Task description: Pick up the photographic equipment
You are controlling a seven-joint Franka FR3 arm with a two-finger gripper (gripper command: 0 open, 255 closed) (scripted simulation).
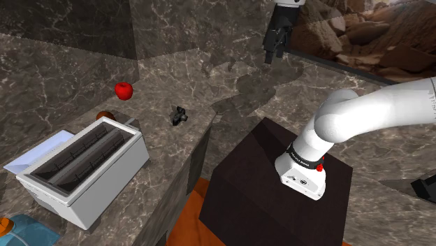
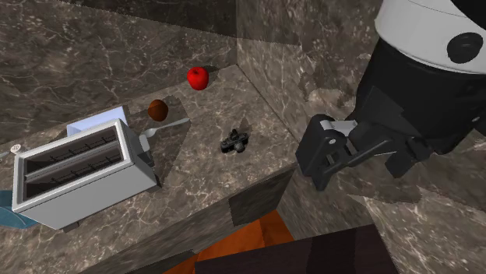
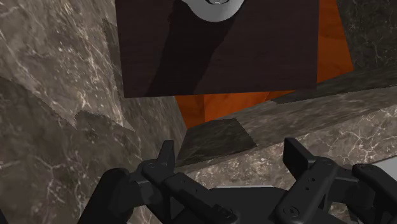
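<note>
On the stone counter (image 1: 161, 87), near its edge, apart from the red apple (image 1: 124, 90): spotting a small black camera (image 1: 179, 115). Holding the gripper (image 1: 274, 56) high, spread wide, empty. Looks light, rigid, knobbly; best pinched across the body.

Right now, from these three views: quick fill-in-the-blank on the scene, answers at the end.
1. The apple is ____ in colour.
2. The toaster has ____ slots on top.
3. The hand is ____, holding nothing.
4. The camera on the counter is ____ in colour.
Missing words: red; two; open; black.
</note>
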